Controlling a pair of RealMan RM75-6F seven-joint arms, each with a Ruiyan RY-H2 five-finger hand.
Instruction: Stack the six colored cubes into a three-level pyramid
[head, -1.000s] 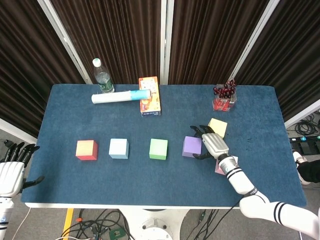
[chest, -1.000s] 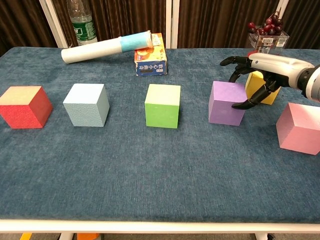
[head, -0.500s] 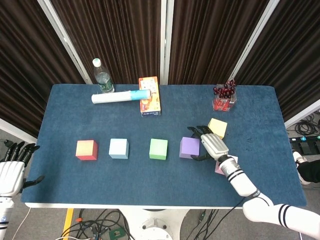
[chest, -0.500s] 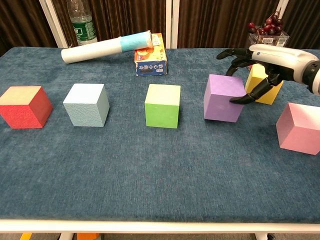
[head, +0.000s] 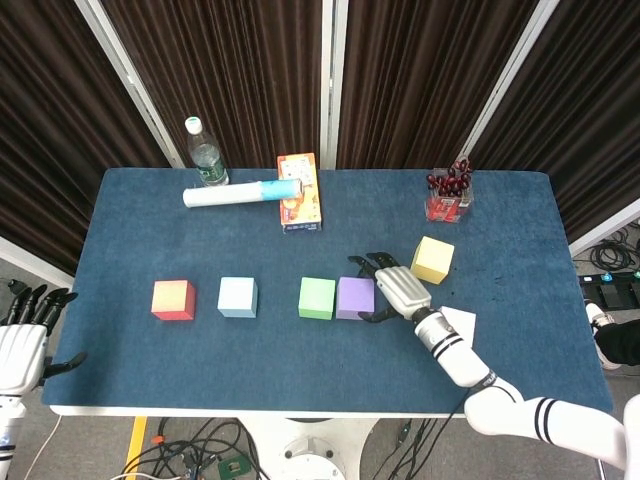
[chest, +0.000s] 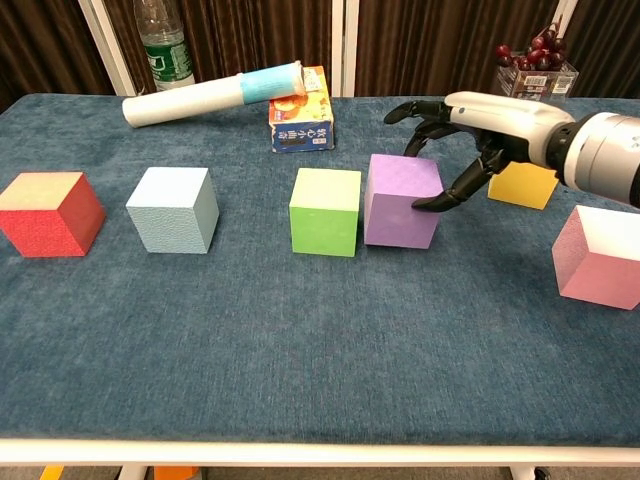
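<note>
The right hand (chest: 455, 150) gripped the purple cube (chest: 401, 201) right of centre in the chest view, fingers over the cube's top and thumb on its front face. The purple cube sat just beside the green cube (chest: 325, 211); whether the two touched could not be told. Left of them along the same row stood the light blue cube (chest: 173, 208) and the red cube (chest: 50, 213), well apart from each other. The yellow cube (chest: 522, 185) lay behind the right hand, its upper part hidden by the forearm. The pink cube (chest: 597, 256) sat at the right edge of the frame, and in the head view it showed only as a pale corner behind the arm. The left hand (head: 22, 335) hung off the table (head: 300, 370) at the lower left of the head view, fingers apart and empty, its lower part cut off by the frame edge.
</note>
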